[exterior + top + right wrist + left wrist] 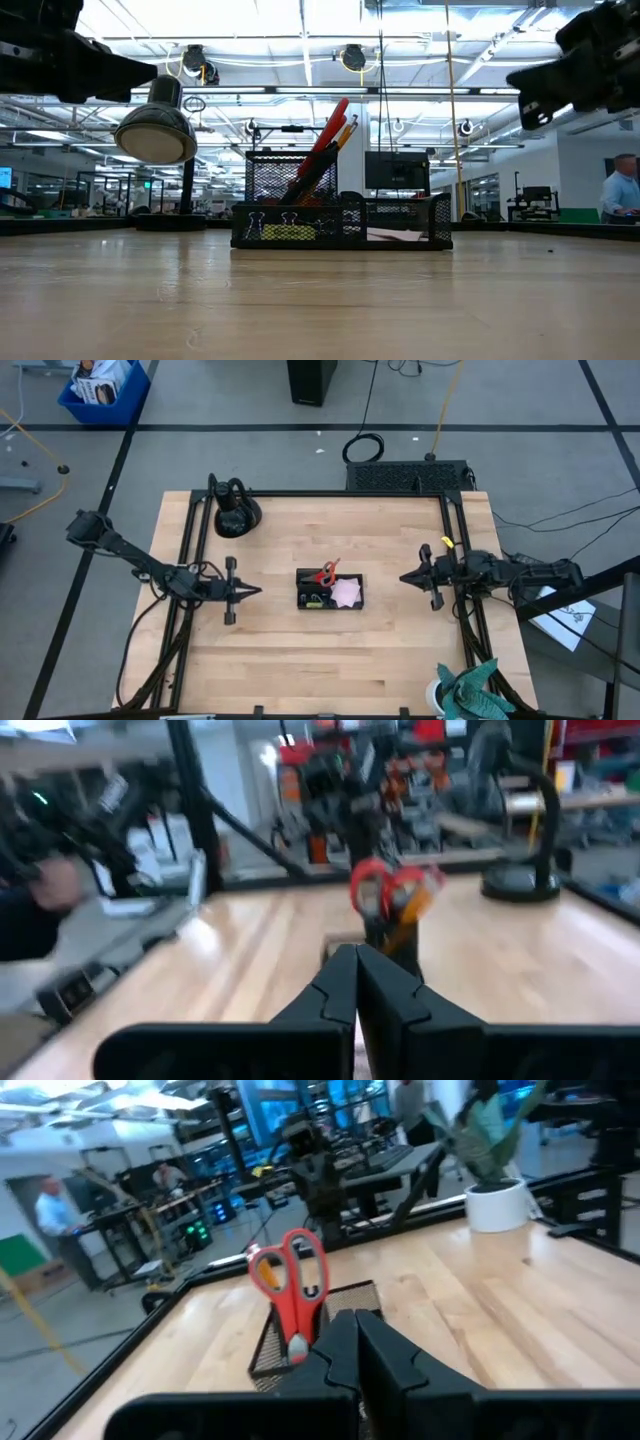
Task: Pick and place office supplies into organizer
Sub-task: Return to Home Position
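Note:
The organizer (330, 591), a black mesh tray, stands at the middle of the table. In it the red-handled scissors (326, 572) stand upright with orange pencils (343, 131) beside them, a pink notepad (346, 591) lies in its right compartment, and black clips (272, 224) and a yellow-green piece (288, 233) sit at its left front. My left gripper (257, 591) is shut, level, left of the organizer, touching nothing. My right gripper (404, 577) is shut, level, right of the organizer, also touching nothing.
A black desk lamp (234, 512) stands at the table's far left. A white pot with a teal-green plant (468, 693) sits at the near right corner. Bare wood lies around the organizer on all sides. A person (622, 195) shows in the room beyond.

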Controlling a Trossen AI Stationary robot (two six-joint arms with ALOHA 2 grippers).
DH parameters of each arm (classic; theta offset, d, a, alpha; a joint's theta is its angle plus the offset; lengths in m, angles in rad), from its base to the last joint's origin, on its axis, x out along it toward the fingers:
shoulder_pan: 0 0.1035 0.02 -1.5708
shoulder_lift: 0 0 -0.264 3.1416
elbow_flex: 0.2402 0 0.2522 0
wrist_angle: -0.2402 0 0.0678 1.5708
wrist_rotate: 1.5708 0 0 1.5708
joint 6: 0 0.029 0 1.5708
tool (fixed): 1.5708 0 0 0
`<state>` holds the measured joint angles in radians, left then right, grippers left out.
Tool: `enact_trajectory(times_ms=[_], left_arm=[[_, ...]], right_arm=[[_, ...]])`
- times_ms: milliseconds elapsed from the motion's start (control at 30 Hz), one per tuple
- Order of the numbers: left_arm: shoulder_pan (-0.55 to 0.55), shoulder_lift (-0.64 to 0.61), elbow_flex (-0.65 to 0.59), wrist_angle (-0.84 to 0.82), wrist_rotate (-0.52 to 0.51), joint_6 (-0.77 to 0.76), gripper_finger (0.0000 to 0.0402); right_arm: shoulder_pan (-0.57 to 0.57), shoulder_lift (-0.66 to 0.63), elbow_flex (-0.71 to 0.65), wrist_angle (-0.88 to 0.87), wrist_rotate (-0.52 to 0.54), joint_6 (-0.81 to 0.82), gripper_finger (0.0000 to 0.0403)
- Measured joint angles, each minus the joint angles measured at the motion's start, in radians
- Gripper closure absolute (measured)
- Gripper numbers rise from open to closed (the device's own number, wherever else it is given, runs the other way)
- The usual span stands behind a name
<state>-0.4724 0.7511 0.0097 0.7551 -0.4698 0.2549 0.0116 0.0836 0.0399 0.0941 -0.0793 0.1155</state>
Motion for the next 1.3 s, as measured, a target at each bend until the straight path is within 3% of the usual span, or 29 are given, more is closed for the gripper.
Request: enact_trajectory(times_ms=[133,333,533,833,1000,1133,1300], left_arm=[[0.048,0.000,0.000,0.030,0.053,0.015,0.0401],[0.215,-0.005,0.001,0.025,0.181,-0.045,0.0401],[0.258,-0.121,0.001,0.004,0.230,-0.035,0.0401],[0.198,-0.422,0.002,-0.348,0.151,-0.021,0.0401],[0.179,-0.580,0.089,-0.613,0.125,-0.023,0.0401],[0.169,-0.652,0.139,-0.774,0.122,-0.064,0.0401],[0.162,-0.683,0.141,-0.847,0.118,-0.100,0.0401]], right_arm=[[-0.029,-0.042,-0.020,-0.021,-0.001,0.017,0.0403],[-0.079,-0.078,-0.021,0.002,-0.033,0.017,0.0403],[-0.090,-0.082,0.000,-0.004,-0.069,0.033,0.0403],[-0.091,-0.082,0.065,-0.050,-0.105,0.005,0.0403],[-0.091,-0.082,0.065,-0.083,-0.104,-0.005,0.0403],[-0.091,-0.082,0.065,-0.099,-0.105,-0.007,0.0403],[-0.091,-0.082,0.065,-0.099,-0.106,-0.012,0.0403]])
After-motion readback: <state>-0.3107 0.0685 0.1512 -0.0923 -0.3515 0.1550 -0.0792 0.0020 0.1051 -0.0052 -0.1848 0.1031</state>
